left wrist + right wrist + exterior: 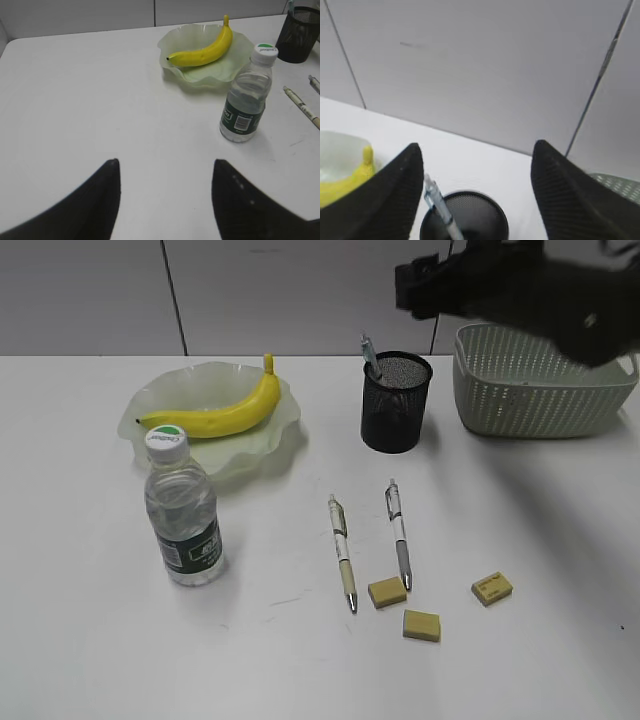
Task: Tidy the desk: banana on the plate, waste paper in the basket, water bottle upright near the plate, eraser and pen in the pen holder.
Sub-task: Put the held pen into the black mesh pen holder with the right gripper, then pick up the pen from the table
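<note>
The banana (225, 415) lies on the pale-green plate (170, 390) at the back left. The water bottle (182, 510) stands upright in front of the plate. The black mesh pen holder (396, 403) holds one pen (371, 356). Two pens (342, 551) (399, 533) and three yellow erasers (387, 592) (421, 625) (491, 587) lie on the desk (90, 620). My right gripper (476, 150) is open and empty above the pen holder (465, 217). My left gripper (165, 167) is open and empty over bare desk. No waste paper shows.
The grey-green latticed basket (540, 390) stands at the back right, partly behind my blurred right arm (520, 285). A wall runs behind the desk.
</note>
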Motion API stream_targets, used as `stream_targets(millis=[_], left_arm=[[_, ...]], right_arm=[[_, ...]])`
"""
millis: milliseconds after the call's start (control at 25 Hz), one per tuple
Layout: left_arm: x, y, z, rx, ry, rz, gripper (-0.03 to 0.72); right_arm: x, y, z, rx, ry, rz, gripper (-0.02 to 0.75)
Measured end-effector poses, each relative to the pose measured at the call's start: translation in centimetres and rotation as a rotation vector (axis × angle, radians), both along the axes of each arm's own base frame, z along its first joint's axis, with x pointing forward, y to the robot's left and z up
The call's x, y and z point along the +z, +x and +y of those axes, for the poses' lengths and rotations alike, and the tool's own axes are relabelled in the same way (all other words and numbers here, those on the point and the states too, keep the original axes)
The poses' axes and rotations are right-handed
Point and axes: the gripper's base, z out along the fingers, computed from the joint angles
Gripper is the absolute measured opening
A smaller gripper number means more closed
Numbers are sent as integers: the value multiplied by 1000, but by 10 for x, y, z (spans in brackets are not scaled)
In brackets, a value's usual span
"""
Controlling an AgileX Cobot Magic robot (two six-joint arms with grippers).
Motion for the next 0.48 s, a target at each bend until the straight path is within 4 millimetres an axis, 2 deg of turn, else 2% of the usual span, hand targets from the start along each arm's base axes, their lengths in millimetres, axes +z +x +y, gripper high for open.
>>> stream_targets(millis=[120, 200, 320, 480], left_arm=[[0, 0, 0, 0, 0, 0, 435], [0, 1, 0, 1, 2, 8, 435], [0, 3, -1, 1, 5, 19, 435], [0, 9, -2, 0, 14, 53, 435]], right_arm=[[66, -36, -13, 21, -98, 111, 500], [90, -68, -27, 15, -168, 225, 468], [103, -128, -54, -5, -266, 446, 448], [98, -221, -91, -51, -311, 687, 444]])
